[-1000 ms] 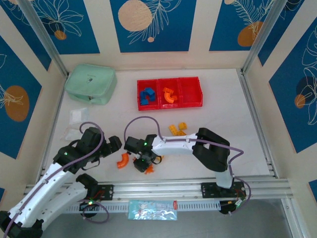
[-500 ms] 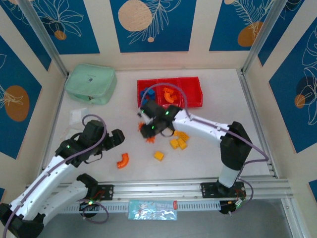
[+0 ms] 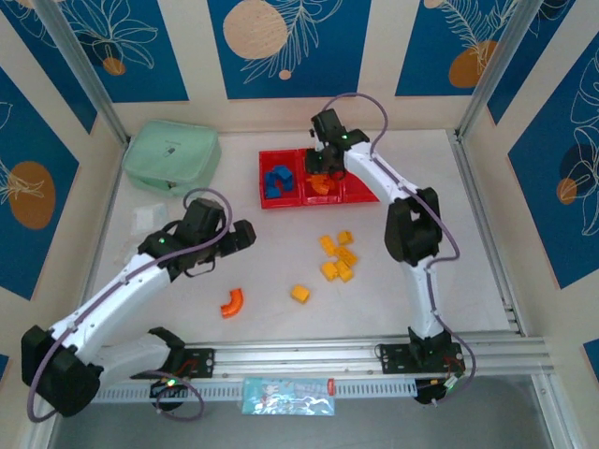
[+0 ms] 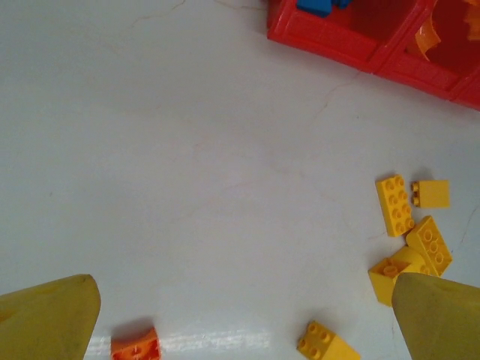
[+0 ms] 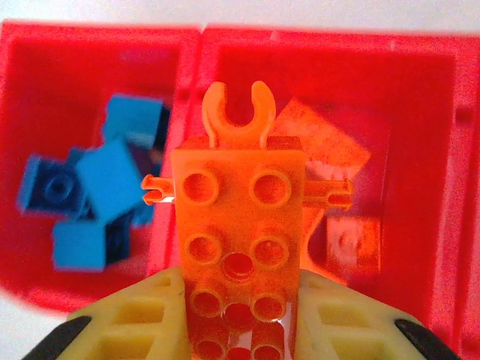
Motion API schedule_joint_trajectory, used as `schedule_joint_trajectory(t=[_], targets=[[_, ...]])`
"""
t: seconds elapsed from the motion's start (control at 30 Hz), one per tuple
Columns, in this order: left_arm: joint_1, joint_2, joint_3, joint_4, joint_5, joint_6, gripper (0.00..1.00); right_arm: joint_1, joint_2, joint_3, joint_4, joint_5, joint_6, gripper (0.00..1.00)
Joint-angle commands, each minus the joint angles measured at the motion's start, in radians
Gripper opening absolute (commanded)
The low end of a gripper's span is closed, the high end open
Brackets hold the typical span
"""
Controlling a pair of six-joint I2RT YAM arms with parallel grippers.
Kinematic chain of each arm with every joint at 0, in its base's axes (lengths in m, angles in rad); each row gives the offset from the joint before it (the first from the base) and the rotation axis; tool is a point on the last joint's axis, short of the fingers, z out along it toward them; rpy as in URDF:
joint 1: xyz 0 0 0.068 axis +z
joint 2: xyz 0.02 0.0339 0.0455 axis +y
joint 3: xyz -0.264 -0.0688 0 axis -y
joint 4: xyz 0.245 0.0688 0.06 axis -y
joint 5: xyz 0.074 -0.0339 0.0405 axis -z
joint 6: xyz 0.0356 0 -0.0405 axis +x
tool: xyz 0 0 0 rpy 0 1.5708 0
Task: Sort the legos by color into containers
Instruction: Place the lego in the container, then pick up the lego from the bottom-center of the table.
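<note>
Pinching an orange plate (image 5: 238, 225) over the middle bin of the red tray (image 3: 360, 178), the right gripper (image 3: 324, 166) looks set to drop it among the orange bricks (image 5: 352, 240), beside the blue bricks (image 3: 277, 181) in the left bin. The yellow bricks (image 3: 338, 257), one stray yellow brick (image 3: 299, 294) and an orange arch (image 3: 231, 302) wait unsorted on the table (image 3: 421, 281). The left gripper (image 3: 241, 234), jaws spread, hangs over bare table with room all round, while the tray lies near the back wall (image 3: 384, 112).

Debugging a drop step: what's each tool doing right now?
Left tool: open, holding nothing.
Right tool: shut on an orange brick, over the middle red bin.
</note>
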Motion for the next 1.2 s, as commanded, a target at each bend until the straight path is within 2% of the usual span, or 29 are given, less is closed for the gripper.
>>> schedule_joint_trajectory(t=[0.0, 0.1, 0.17, 0.27, 0.43, 0.6, 0.8, 0.97, 1.17], targets=[[0.019, 0.032, 0.048, 0.049, 0.014, 0.041, 0.99, -0.021, 0.112, 0.166, -0.081, 0.013, -0.021, 0.29], [0.029, 0.049, 0.064, 0.055, 0.022, 0.049, 0.99, -0.038, 0.19, 0.292, -0.137, 0.026, -0.021, 0.39], [0.032, 0.051, 0.068, 0.054, 0.026, 0.051, 0.99, -0.04, 0.19, 0.321, -0.155, 0.017, -0.023, 0.44], [0.035, 0.042, 0.064, 0.046, 0.025, 0.051, 0.99, -0.028, 0.126, 0.266, -0.13, 0.006, -0.03, 0.51], [0.041, -0.007, 0.054, -0.001, 0.005, 0.049, 0.99, 0.022, -0.039, 0.095, -0.102, -0.023, -0.026, 0.56], [0.047, -0.107, 0.023, -0.074, -0.019, 0.037, 0.99, 0.131, -0.225, -0.152, -0.059, -0.047, 0.004, 0.62], [0.052, -0.24, -0.025, -0.205, -0.028, 0.009, 0.99, 0.31, -0.356, -0.363, -0.062, -0.062, 0.075, 0.67], [0.052, -0.367, -0.053, -0.318, -0.048, -0.029, 0.99, 0.455, -0.4, -0.482, -0.048, -0.092, 0.198, 0.69], [0.052, -0.481, -0.07, -0.441, -0.063, -0.078, 0.99, 0.603, -0.364, -0.536, -0.029, -0.076, 0.349, 0.73]])
